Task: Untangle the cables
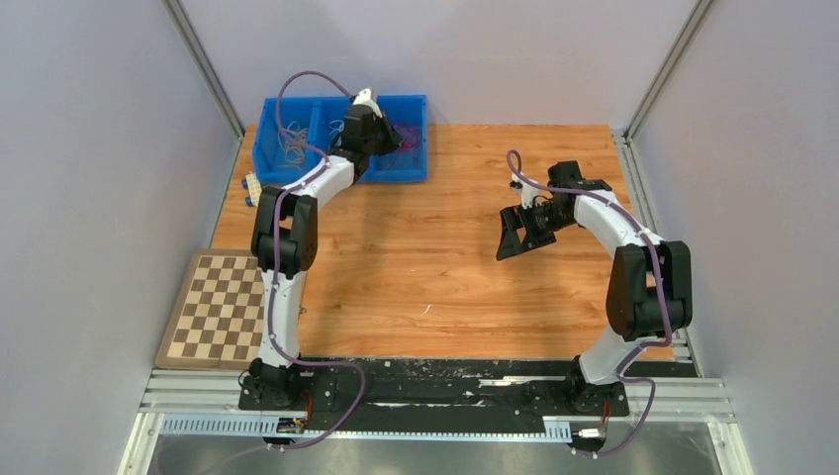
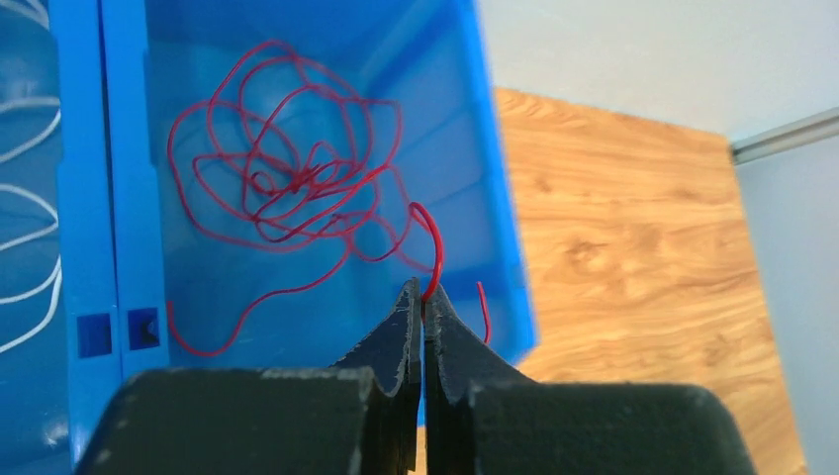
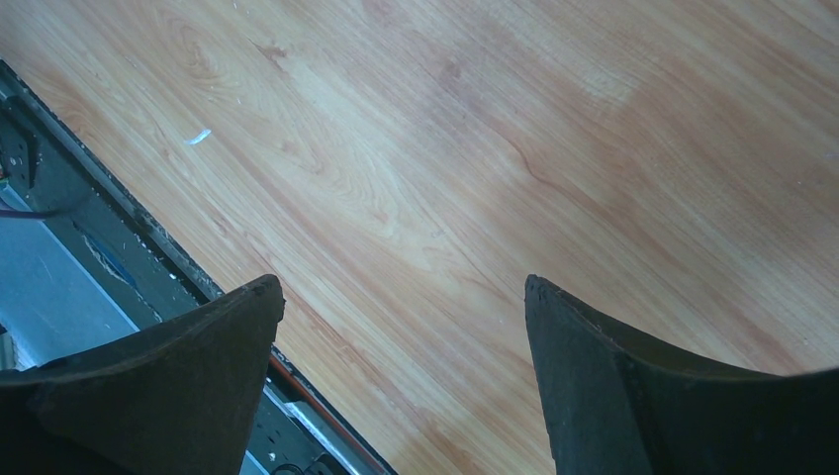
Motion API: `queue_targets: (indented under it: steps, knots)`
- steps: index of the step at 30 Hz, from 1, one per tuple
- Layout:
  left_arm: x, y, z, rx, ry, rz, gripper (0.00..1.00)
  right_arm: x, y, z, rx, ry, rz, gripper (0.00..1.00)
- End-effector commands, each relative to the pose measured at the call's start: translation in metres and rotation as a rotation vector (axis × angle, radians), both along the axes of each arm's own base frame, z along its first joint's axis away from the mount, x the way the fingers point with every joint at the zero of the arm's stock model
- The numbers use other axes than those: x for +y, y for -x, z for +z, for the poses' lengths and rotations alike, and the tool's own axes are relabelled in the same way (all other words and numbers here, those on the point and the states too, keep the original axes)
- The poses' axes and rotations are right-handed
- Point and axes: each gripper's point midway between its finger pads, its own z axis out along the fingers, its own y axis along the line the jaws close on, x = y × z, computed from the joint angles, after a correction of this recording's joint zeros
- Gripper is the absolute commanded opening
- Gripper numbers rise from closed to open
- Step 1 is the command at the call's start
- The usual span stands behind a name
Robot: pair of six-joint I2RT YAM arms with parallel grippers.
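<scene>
A tangle of thin red cable (image 2: 287, 178) lies in the right compartment of the blue bin (image 2: 475, 198). My left gripper (image 2: 422, 290) is shut on one loop of that red cable, right at its fingertips, above the bin's right part. In the top view the left gripper (image 1: 388, 134) hangs over the bin (image 1: 408, 168), with red wire (image 1: 411, 142) beside it. White cables (image 2: 30, 237) lie in the neighbouring compartment, also seen from above (image 1: 292, 146). My right gripper (image 3: 404, 287) is open and empty above bare wood; in the top view it (image 1: 510, 236) hovers mid-table.
A chessboard (image 1: 220, 309) lies at the table's left front edge. The wooden table (image 1: 435, 257) stretches between the arms. A black and metal rail (image 3: 59, 208) runs along the near edge. Grey walls enclose the cell on three sides.
</scene>
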Motion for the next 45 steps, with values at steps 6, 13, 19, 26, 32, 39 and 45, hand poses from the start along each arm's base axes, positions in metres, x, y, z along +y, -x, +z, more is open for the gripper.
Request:
queue_targets:
  steps: [6,13,19,26,32,39,45]
  knots:
    - [0.012,-0.014,-0.05,0.04,-0.152,0.024,0.0,-0.004,-0.003,0.0,-0.029,0.019,0.008,0.9]
    - [0.003,-0.015,-0.036,-0.008,-0.187,-0.027,0.23,-0.003,-0.006,0.002,-0.033,0.016,0.007,0.9]
    - [0.005,-0.011,0.007,-0.084,-0.23,-0.044,0.57,-0.001,-0.008,0.008,-0.05,0.001,0.01,0.9]
    - [0.018,0.018,0.042,-0.052,-0.266,-0.04,0.66,0.006,-0.013,0.021,-0.079,-0.041,0.024,0.9]
    - [0.017,0.055,0.048,-0.048,-0.347,-0.176,0.65,0.01,-0.013,0.033,-0.111,-0.075,0.035,0.89]
    - [0.018,0.091,0.011,-0.059,-0.656,-0.546,0.71,0.011,-0.009,0.038,-0.129,-0.086,0.041,0.9]
    - [0.021,0.095,-0.008,-0.274,-0.859,-0.716,0.71,0.012,-0.008,0.036,-0.115,-0.089,0.038,0.9]
